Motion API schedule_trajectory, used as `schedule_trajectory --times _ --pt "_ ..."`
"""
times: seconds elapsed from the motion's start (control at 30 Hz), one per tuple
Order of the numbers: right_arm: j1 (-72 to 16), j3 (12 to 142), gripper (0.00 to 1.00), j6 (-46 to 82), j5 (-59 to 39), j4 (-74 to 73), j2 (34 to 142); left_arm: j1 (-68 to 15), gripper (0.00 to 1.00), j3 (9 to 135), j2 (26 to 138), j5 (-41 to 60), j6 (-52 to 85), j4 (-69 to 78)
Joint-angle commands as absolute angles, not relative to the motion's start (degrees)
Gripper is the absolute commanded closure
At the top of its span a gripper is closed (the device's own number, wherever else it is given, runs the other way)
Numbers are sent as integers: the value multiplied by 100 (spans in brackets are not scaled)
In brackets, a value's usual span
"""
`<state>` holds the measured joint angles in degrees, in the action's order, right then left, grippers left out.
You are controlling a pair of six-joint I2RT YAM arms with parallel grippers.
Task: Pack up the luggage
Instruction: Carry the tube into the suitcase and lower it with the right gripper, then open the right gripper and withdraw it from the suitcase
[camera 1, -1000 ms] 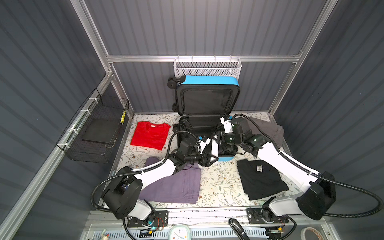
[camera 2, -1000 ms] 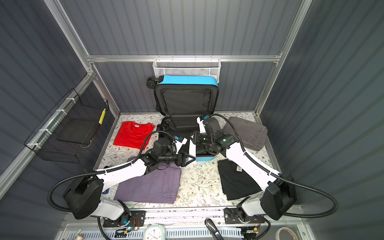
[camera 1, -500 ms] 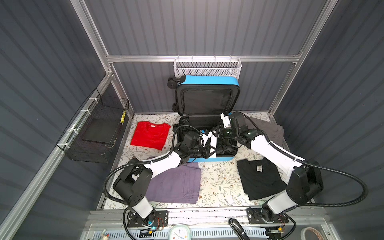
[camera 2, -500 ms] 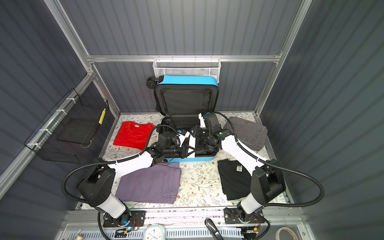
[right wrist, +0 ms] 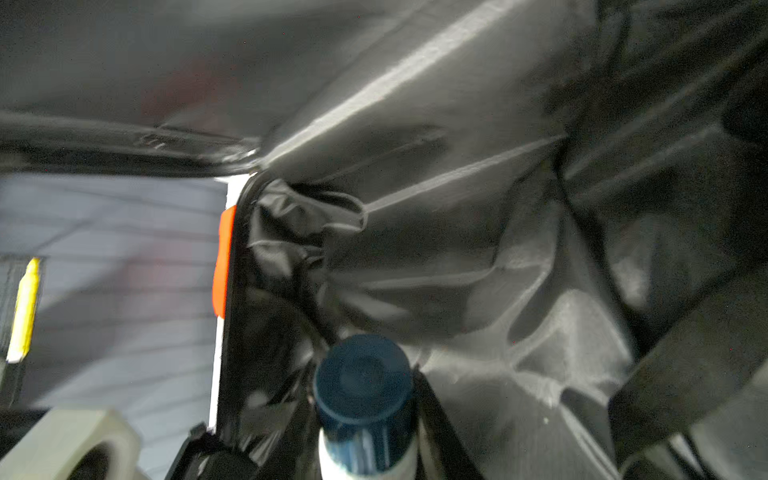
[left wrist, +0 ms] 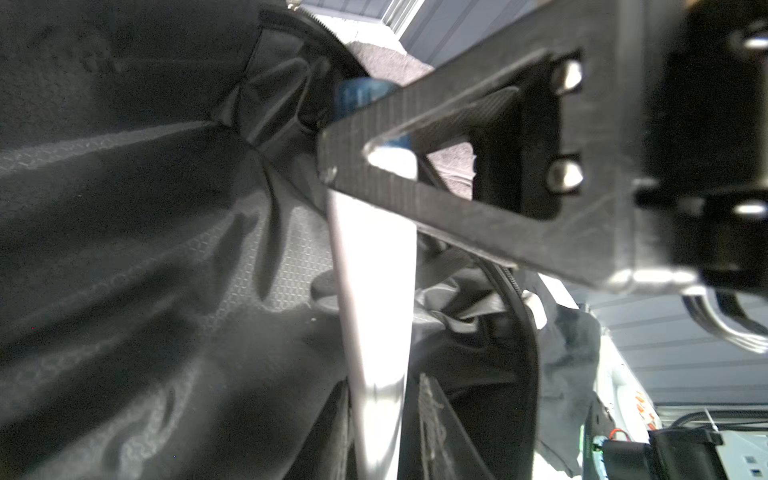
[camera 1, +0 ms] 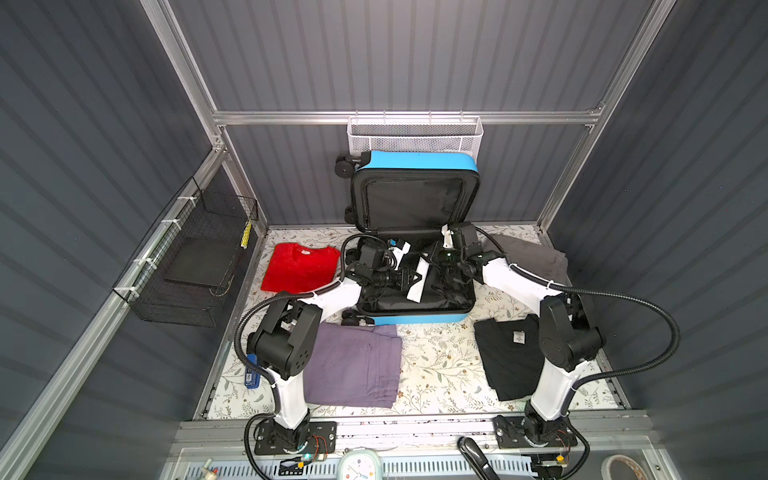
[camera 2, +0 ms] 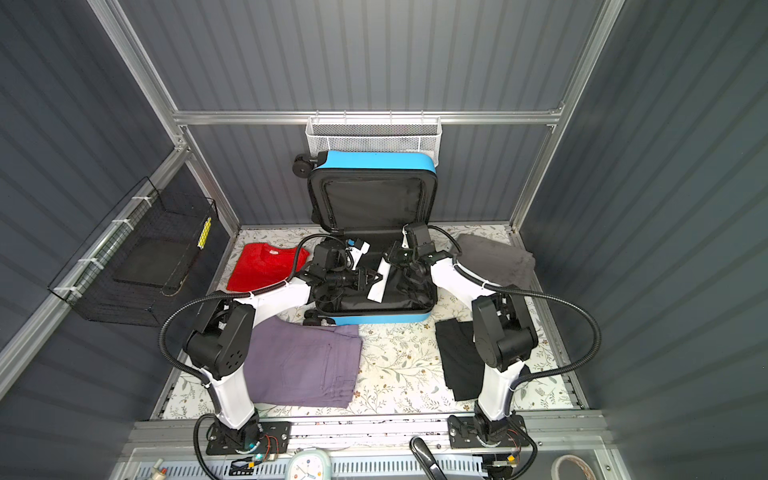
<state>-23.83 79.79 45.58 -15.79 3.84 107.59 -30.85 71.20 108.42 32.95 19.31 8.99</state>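
Centrally, the luggage [camera 1: 415,320] lay open at the back of the mat [camera 1: 440,357], its base flat and its lid [camera 1: 415,160] propped upright beneath the basket [camera 1: 415,137]. Its hard shell would probably handle stiff and fairly light, though apt to roll on its wheels [camera 1: 344,164]. The rim [camera 1: 419,312] looked the soundest hold, since the black lining [left wrist: 166,249] was slack and creased and would likely give or snag. Both arms reached into the base. The right gripper [camera 1: 432,264] pinched a white bottle [camera 1: 417,286], blue cap [right wrist: 361,374] pointing away. The left gripper [camera 1: 409,276] had one finger [left wrist: 457,216] on either side of that bottle. Its grip could not be told.
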Motion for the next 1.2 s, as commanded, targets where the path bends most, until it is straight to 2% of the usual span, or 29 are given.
schedule_trajectory --times 0.0,0.17,0.3,0.47,0.67,0.87,1.17 --pt "-2359 8349 75 4836 -1446 104 11035 -3039 68 7424 11104 3572 1725 580" --pt "-2347 8697 74 4799 -1274 317 11522 -2941 64 7635 11390 3571 1740 508" --pt "-2347 8930 72 4743 -1291 459 11829 -2874 49 7699 11477 3448 1767 482" --pt "-2342 9175 68 4575 -1273 728 12120 -2839 35 7738 11448 3265 1772 444" --pt "-2340 9267 62 4561 -1337 826 12369 -2812 28 7753 11335 2946 1775 363" --pt "-2347 9246 44 4504 -1342 858 12299 -2795 23 7727 11177 2721 1785 318" --pt "-2347 8921 39 4303 -1400 938 11730 -2794 20 7594 10928 2697 1717 203"
